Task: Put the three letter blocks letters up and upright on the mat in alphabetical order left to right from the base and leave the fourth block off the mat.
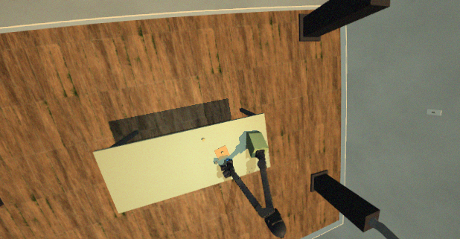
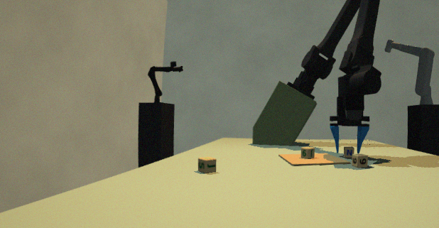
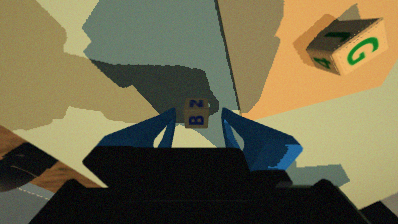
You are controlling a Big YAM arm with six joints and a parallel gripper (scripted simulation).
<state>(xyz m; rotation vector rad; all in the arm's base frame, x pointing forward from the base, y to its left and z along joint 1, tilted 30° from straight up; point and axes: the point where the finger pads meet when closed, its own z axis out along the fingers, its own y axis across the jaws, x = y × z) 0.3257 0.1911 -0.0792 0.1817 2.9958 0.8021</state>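
Note:
An orange mat (image 2: 312, 159) lies on the table near the arm's base; it also shows in the wrist view (image 3: 320, 60) and from above (image 1: 222, 152). A block with a green G (image 3: 345, 45) (image 2: 307, 153) sits on the mat. A block with blue letters B and N (image 3: 196, 112) (image 2: 349, 152) lies on the table just off the mat's edge. My gripper (image 2: 348, 150) is open, and its blue fingers stand low on either side of this block (image 3: 197, 127) without closing on it. A block showing a 6 (image 2: 359, 160) lies close beside it, off the mat. Another block (image 2: 207, 165) lies far off alone.
The arm's green slanted base box (image 2: 284, 116) stands just behind the mat, also seen from above (image 1: 257, 142). Dark pedestals with other arms stand beyond the table (image 2: 155, 131). The table's near edge runs close to the gripper (image 1: 238, 177).

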